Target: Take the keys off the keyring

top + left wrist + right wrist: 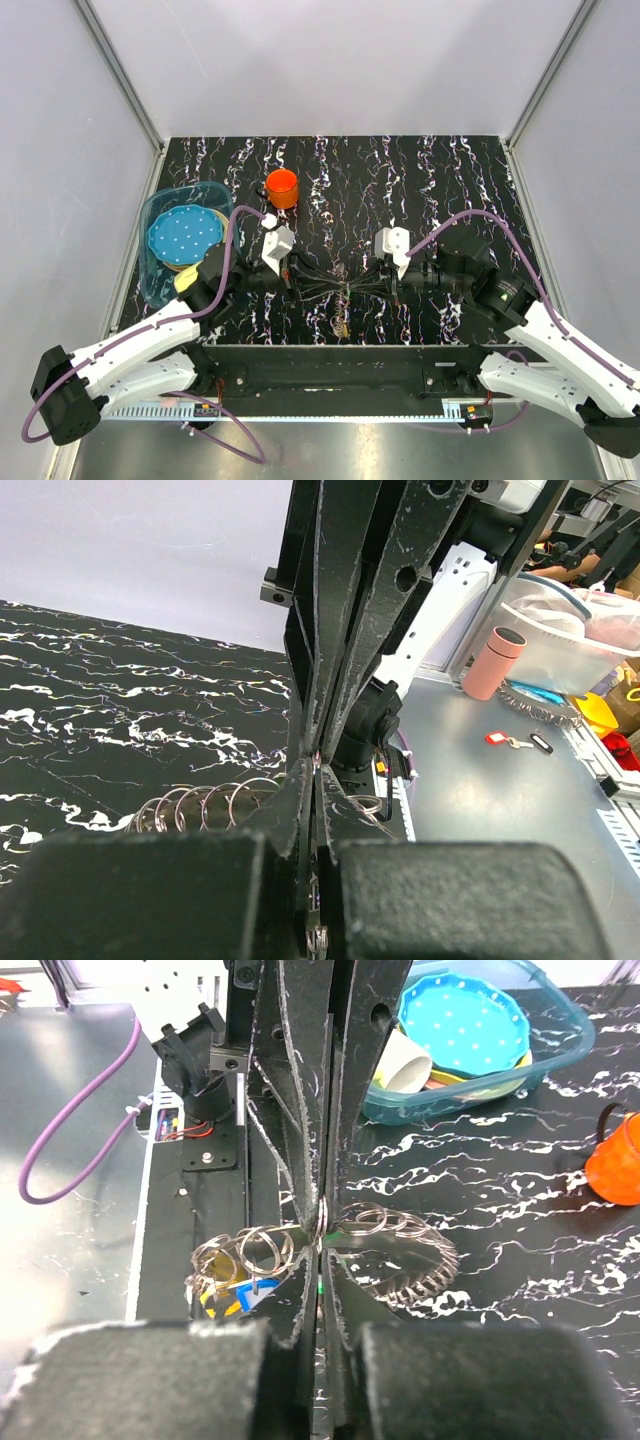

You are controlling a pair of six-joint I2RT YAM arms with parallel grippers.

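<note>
The keyring [345,300] hangs in the air between my two grippers. In the right wrist view it is a grey metal ring [425,1265] with a toothed rim and several small wire loops. The keys [235,1292], showing blue and yellow heads, hang in the loops at its left; they show in the top view [342,326] too. My left gripper [337,291] and right gripper [353,291] meet tip to tip. Each is shut on a loop of the keyring. Loops [205,800] show beside my left gripper [315,765]. My right gripper [322,1250] pinches a loop at its tips.
An orange cup [282,187] stands at the back, also in the right wrist view [615,1160]. A clear blue tub [152,215] with a dotted blue plate and cups sits at the left, its rim [572,1022] visible. The table's front edge is just in front of the keys.
</note>
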